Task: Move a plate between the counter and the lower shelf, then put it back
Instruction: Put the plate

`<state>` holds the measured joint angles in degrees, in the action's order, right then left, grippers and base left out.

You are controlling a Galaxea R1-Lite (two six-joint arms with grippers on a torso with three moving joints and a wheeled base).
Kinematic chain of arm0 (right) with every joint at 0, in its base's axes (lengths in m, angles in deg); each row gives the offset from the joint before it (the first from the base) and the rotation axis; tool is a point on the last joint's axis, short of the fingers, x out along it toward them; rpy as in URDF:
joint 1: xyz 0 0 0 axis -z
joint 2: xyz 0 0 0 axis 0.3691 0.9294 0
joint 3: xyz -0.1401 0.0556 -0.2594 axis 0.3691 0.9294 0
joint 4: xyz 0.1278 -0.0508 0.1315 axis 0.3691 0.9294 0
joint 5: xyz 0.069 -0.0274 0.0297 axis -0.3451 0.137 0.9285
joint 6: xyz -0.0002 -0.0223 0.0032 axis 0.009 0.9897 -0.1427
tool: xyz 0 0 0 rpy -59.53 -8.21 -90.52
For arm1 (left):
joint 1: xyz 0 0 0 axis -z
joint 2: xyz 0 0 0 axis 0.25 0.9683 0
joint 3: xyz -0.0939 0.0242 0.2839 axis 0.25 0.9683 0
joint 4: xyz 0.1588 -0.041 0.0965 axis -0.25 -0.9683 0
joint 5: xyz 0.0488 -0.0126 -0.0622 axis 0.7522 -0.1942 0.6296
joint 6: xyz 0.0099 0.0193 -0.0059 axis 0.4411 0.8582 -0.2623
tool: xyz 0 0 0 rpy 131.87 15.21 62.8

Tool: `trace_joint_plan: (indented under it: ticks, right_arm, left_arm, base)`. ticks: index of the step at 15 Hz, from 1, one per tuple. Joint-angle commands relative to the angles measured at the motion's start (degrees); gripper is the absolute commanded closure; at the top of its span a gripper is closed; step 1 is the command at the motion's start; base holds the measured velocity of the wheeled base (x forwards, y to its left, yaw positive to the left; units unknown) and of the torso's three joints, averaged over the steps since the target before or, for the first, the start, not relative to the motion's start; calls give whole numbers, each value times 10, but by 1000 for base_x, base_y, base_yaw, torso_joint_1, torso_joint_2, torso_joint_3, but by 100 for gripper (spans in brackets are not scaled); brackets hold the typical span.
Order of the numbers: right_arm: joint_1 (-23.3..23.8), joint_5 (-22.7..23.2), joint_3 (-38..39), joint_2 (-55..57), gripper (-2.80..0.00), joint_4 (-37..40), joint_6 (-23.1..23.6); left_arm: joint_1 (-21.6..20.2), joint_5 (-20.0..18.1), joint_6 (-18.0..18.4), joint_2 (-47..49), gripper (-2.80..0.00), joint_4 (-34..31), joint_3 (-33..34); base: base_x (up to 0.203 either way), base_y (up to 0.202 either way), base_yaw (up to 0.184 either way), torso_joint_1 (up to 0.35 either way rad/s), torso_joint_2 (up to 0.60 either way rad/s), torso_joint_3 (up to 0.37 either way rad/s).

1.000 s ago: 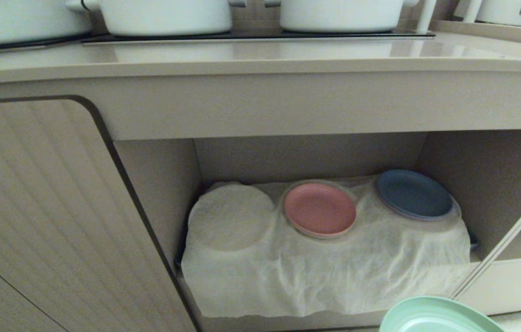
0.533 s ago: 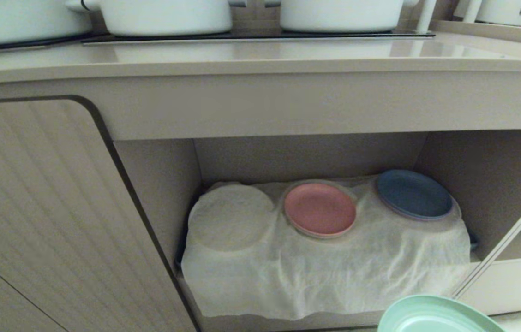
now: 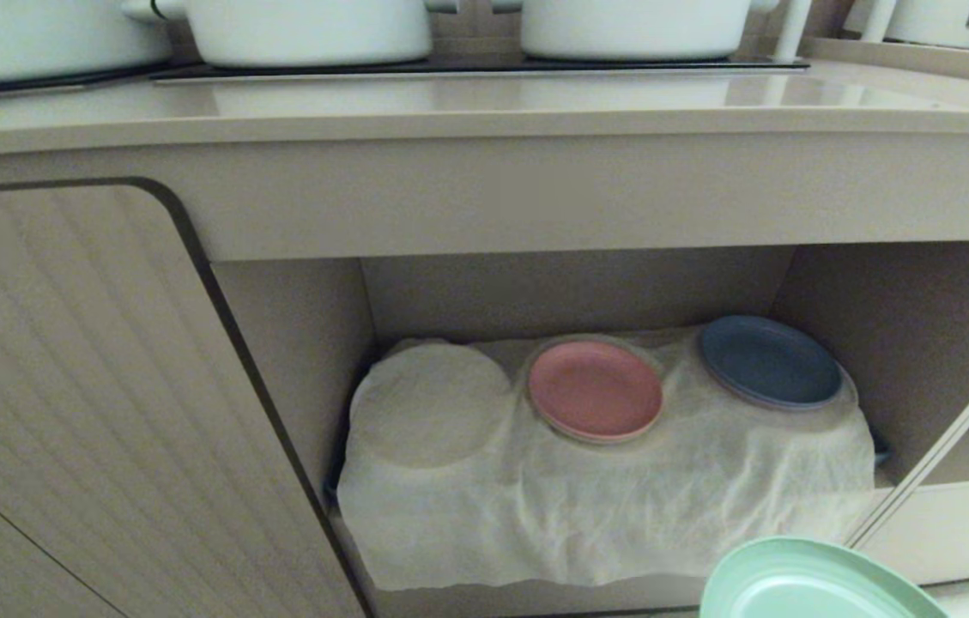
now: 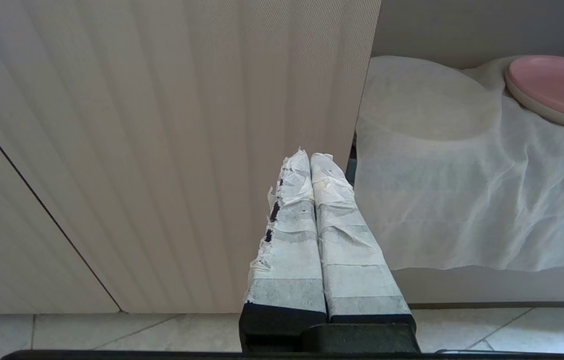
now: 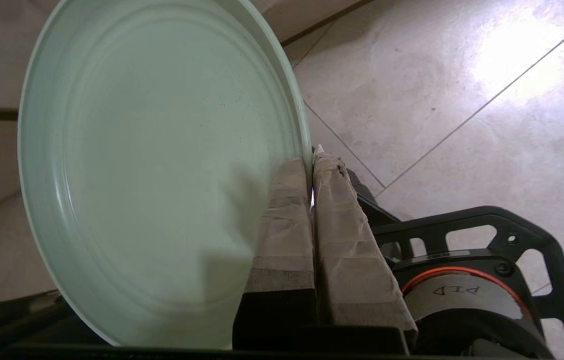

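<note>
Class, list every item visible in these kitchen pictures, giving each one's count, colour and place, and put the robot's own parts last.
plate: one, mint green, held by its rim below the shelf front
pink plate: one, pink, on the cloth, middle
blue plate: one, dark blue, on the cloth, right
cloth: one, off-white, draped over the lower shelf
pots: three, white, on the counter
cupboard door: one, beige, left
right gripper: shut on the plate's rim
left gripper: shut, before the door

The small round pale mint-green plastic plate (image 3: 819,584) has risen slightly at the head view's bottom edge, apparently toward the cloth-draped lower shelf (image 3: 604,515); more of its rim shows.
</note>
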<state>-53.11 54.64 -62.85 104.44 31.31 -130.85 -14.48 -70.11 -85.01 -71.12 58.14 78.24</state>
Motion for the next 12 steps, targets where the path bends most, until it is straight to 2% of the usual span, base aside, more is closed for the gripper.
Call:
trace_joint_plan:
  ticks: [1,12]
  right_arm:
    - [0,-1,-4,-2,0,4,-6]
    - [-5,-2,-6,-2,0,12,-12]
  left_arm:
    - [0,0,0,0,0,0,0]
    - [0,0,0,0,0,0,0]
  base:
    - [0,0,0,0,0,0]
    - [0,0,0,0,0,0]
